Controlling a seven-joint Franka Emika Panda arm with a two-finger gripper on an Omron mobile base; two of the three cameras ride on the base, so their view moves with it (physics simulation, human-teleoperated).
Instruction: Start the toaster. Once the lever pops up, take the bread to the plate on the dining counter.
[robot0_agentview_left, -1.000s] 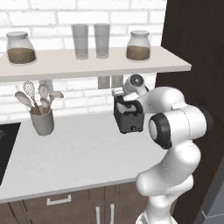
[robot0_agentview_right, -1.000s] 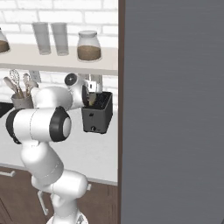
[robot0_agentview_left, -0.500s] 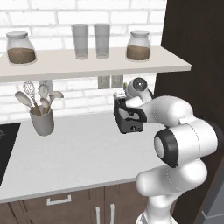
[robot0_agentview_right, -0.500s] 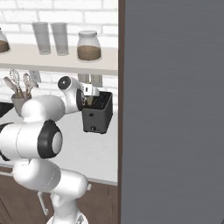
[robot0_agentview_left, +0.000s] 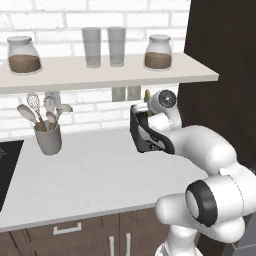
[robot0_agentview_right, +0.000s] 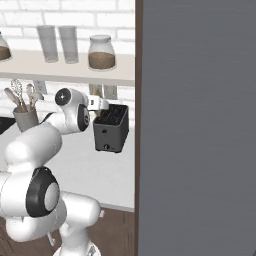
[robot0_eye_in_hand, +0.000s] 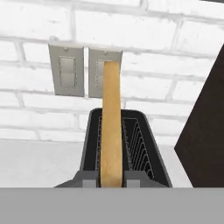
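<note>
**Golden-brown toast edge-on between the claw tips, above the toaster**

Golden-brown crust is what the bread (robot0_eye_in_hand: 111, 127) shows in the hand view: a thin slice seen on its edge, a narrow upright strip, even in colour from top to bottom. Its lower end sits between the two small grey finger pads (robot0_eye_in_hand: 89, 183) of the gripper (robot0_eye_in_hand: 111, 183), one pad pressed to each side. The jaws stand narrowly apart, closed on the slice and holding it. In the right base view the bread (robot0_agentview_right: 99, 116) is a small tan sliver at the claw tips.

Below and behind the slice lies the toaster (robot0_eye_in_hand: 144, 151), black and boxy, its two top slots lined with wire racks; the slice stands over the left slot. In the right base view the toaster (robot0_agentview_right: 111, 128) has a small round knob low on its narrow face, and the gripper (robot0_agentview_right: 100, 113) hangs over its near top corner. In the left base view the arm covers much of the toaster (robot0_agentview_left: 141, 135).

Behind the toaster, a white brick wall (robot0_eye_in_hand: 39, 35) carries two grey switch plates (robot0_eye_in_hand: 67, 70). To the toaster's left on the pale worktop (robot0_agentview_left: 90, 175) stands a grey utensil crock (robot0_agentview_left: 48, 138). Above the toaster, a shelf (robot0_agentview_left: 100, 70) bears two jars and two glasses.
</note>
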